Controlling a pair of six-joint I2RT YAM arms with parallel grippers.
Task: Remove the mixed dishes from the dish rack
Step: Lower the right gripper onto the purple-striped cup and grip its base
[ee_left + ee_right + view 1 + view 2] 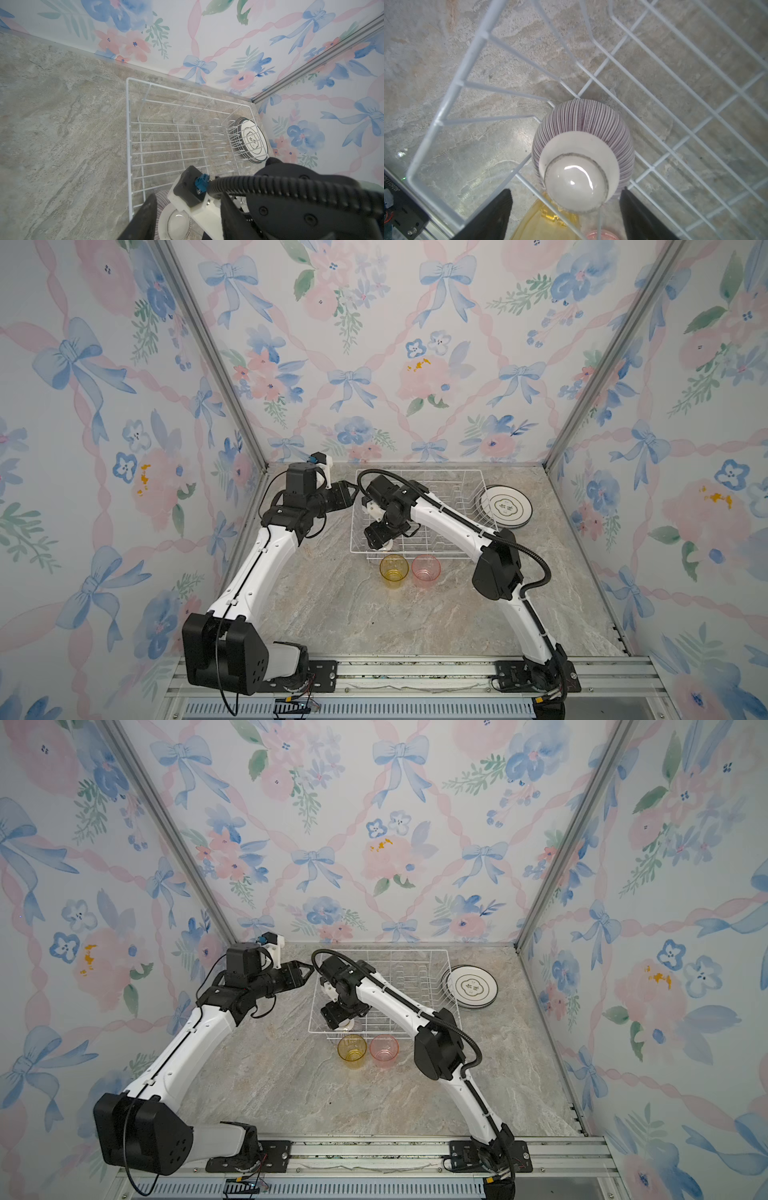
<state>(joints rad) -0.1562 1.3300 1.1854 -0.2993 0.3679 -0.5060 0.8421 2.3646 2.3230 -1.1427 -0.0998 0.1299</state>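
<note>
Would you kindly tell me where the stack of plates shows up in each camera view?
Top view: stack of plates just right of the dish rack.
Top view: the stack sits right of the rack here too.
Left wrist: the stack lies outside the rack's end wall, seen through its wires.
Right wrist: not in it.
Shared landmark: the white dish rack.

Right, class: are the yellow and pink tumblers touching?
Apart. Both top views show a thin strip of table between the yellow tumbler and the pink tumbler.
</note>
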